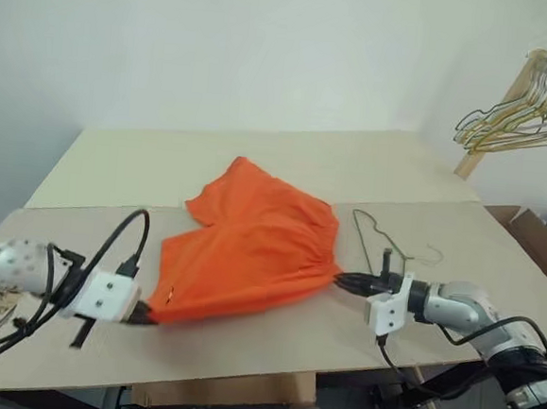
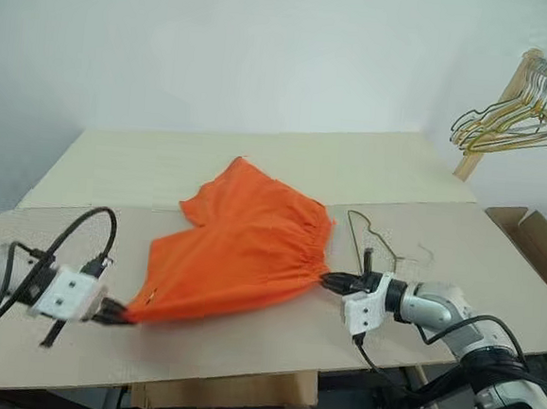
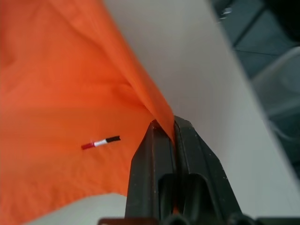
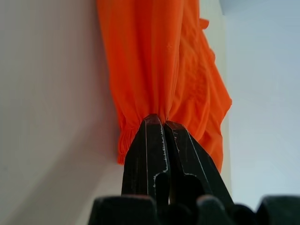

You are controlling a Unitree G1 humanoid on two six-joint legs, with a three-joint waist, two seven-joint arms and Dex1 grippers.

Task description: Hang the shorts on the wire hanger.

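**Shorts pinched at both ends, hanger lying flat beside them**

Shorts (image 1: 251, 250) lie spread on the near board of the table (image 1: 272, 346), stretched between the two arms. At the near left, the left gripper (image 1: 148, 319) has its fingers pressed together on a thin fold of the fabric's corner; from the wrist that bite looks shallow, so a tug could pull the cloth free. At the near right, the right gripper (image 1: 336, 280) is pinching the gathered waistband end, a thicker bunch that should hold better.

Just beyond the right gripper, the wire hanger (image 1: 374, 233) lies flat on the board, close to the waistband but apart from it. With both grippers occupied, I'd worry a drag of the fabric could snag or shove it.

Far right, a bunch of hangers (image 1: 515, 121) hangs on a wooden rack (image 1: 510, 90), well apart.
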